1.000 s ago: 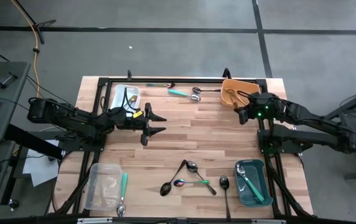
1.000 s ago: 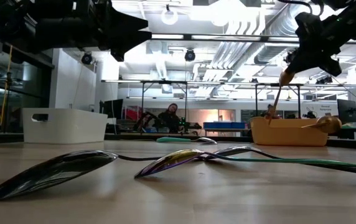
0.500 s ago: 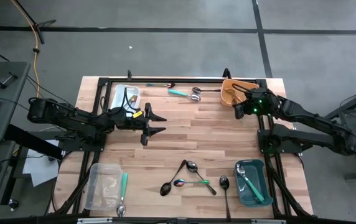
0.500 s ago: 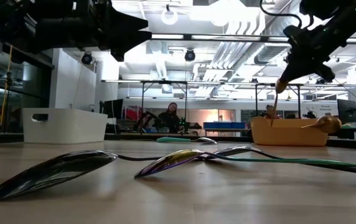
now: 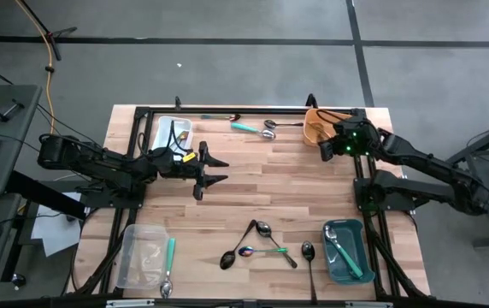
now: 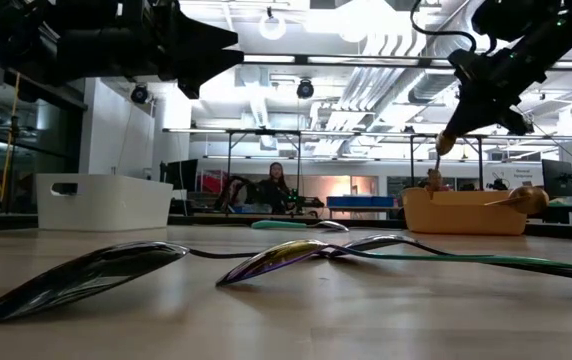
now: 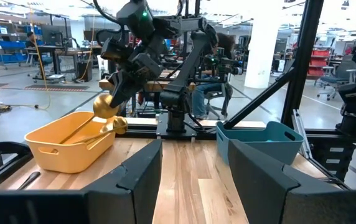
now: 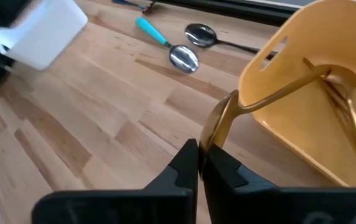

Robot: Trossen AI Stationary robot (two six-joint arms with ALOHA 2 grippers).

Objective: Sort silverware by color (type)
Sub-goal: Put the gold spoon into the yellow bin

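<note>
Risk: gold spoon [image 8: 223,118], pinched by right gripper [image 8: 198,163] at yellow bin's [image 5: 315,133] 7 o'clock rim, dropping outside if released early. Left gripper [image 5: 215,168] spread, idle.

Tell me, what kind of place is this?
Probably a robotics lab or workshop hall. Two robot arms are mounted at a wooden table; beyond it are exposed ceiling ducts, other workbenches and a seated person.
</note>
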